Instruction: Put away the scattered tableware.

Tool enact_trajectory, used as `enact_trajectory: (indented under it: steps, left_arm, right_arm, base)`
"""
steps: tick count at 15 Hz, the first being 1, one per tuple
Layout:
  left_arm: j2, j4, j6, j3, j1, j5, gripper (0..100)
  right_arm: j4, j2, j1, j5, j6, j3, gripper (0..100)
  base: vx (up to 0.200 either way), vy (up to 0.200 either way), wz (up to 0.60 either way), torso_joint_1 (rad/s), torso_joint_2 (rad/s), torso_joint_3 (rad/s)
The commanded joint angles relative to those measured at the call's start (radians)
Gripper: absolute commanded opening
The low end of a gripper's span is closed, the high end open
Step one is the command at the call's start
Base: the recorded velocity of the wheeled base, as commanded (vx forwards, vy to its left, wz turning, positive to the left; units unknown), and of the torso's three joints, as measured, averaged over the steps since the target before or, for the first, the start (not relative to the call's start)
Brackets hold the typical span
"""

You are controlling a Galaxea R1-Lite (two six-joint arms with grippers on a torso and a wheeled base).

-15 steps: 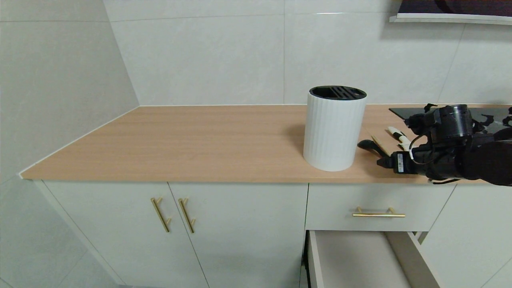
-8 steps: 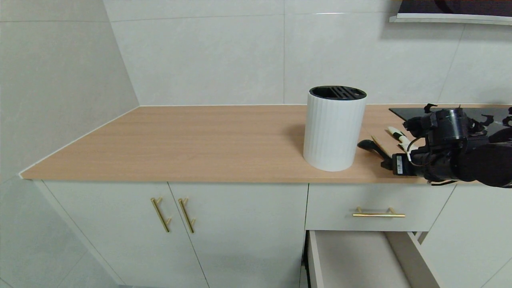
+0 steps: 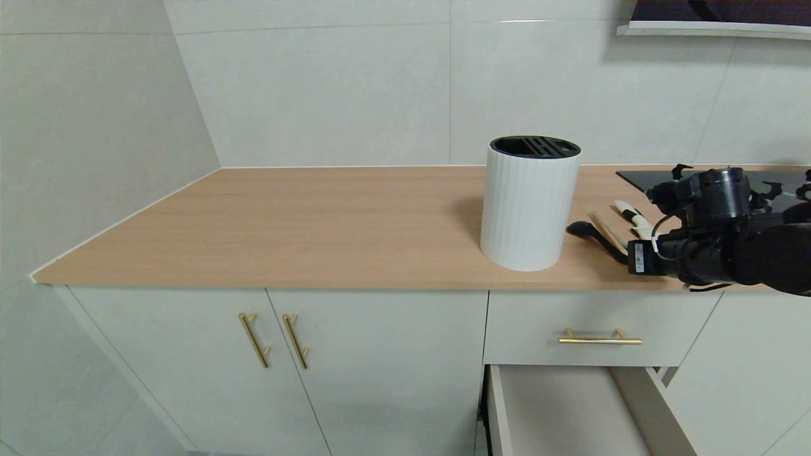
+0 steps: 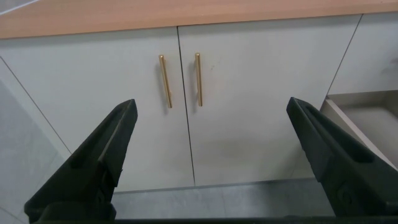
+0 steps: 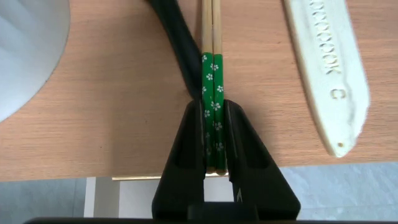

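A pair of wooden chopsticks (image 5: 212,74) with green flowered ends lies on the wooden counter (image 3: 317,221), and my right gripper (image 5: 213,134) is shut on those green ends near the counter's front edge. In the head view the chopsticks (image 3: 606,229) lie right of the white ribbed utensil holder (image 3: 529,202), with my right gripper (image 3: 633,253) at their near end. A black utensil handle (image 5: 177,50) lies right beside the chopsticks, and a white-handled utensil (image 5: 326,74) lies farther off. My left gripper (image 4: 214,155) stands open, low in front of the cabinet doors.
A black cooktop (image 3: 646,178) sits at the counter's far right. Below the counter, a drawer (image 3: 570,411) is pulled open under a closed drawer with a gold handle (image 3: 599,340). Two cabinet doors with gold handles (image 4: 180,79) stand left of it.
My right arm has drawn slightly to the right along the counter's front edge; the chopsticks show more clearly beside the holder.
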Motion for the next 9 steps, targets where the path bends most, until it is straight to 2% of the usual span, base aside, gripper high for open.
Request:
enact_trajectory:
  steps: [1,3,5,7,8,9]
  left_arm:
    - [0.000,0.000,0.000,0.000,0.000,0.000,100]
    - [0.000,0.000,0.000,0.000,0.000,0.000,100]
    - [0.000,0.000,0.000,0.000,0.000,0.000,100]
    - [0.000,0.000,0.000,0.000,0.000,0.000,100]
    - [0.000,0.001,0.000,0.000,0.000,0.000,100]
    - [0.000,0.000,0.000,0.000,0.000,0.000,100]
  right_arm:
    - [0.005,-0.061,-0.001,0.001,-0.001,0.012,0]
    - [0.059,-0.173,0.002,0.004,-0.001,0.043,0]
    - [0.286,-0.363,0.028,0.037,-0.001,0.072,0]
    - [0.478,-0.534,0.080,0.115,0.009,0.096,0]
    - [0.526,-0.580,0.089,0.139,0.021,0.106,0]
    - [0.570,-0.693,0.103,0.250,0.018,0.142,0]
  base:
    - [0.000,0.000,0.00,0.000,0.00,0.000]
    - [0.000,0.000,0.00,0.000,0.00,0.000]
    - [0.000,0.000,0.00,0.000,0.00,0.000]
    - [0.000,0.000,0.00,0.000,0.00,0.000]
    - [0.000,0.000,0.00,0.000,0.00,0.000]
    - [0.000,0.000,0.00,0.000,0.00,0.000]
